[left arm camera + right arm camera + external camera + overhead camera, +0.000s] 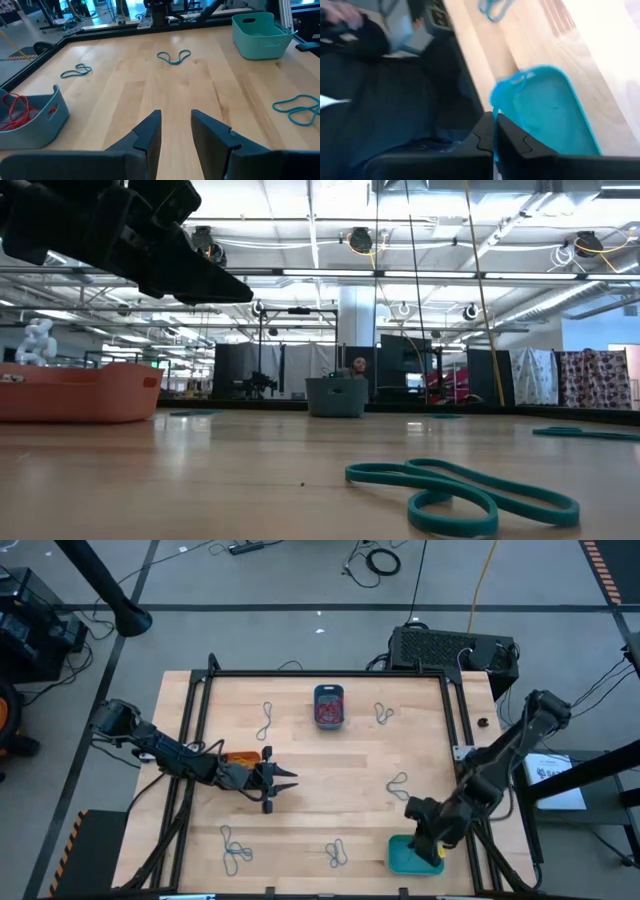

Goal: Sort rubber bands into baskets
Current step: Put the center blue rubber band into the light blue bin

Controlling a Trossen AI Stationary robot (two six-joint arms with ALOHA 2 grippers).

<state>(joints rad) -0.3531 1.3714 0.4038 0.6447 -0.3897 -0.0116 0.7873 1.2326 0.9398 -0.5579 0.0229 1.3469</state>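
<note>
Three baskets sit on your table (300,790): the orange basket (240,756) at about nine o'clock, the dark blue basket (329,705) at twelve, and the turquoise basket (412,855) at five near the front edge. Red bands (328,714) lie tangled in the dark blue one, so it appears each colour has its own basket. Your right gripper (432,852) hangs over the turquoise basket with its fingers pressed together on a blue band (494,112), which dangles as a thin strand just above the basket's rim; that position suggests you are about to drop it in, and you would need to part the fingers while the strand hangs inside the walls. Your left gripper (283,780) waits just right of the orange basket, near the table's centre-left, its fingers (145,135) apart and empty, pointing toward the loose bands so it can go for the next one. Five loose teal-blue bands remain on the wood: at eleven (267,721), at one (383,714), right of centre (398,783), at seven (234,848), and at six (337,853). They are thin and lie flat, so I judge each pick needs a low, careful pinch.
</note>
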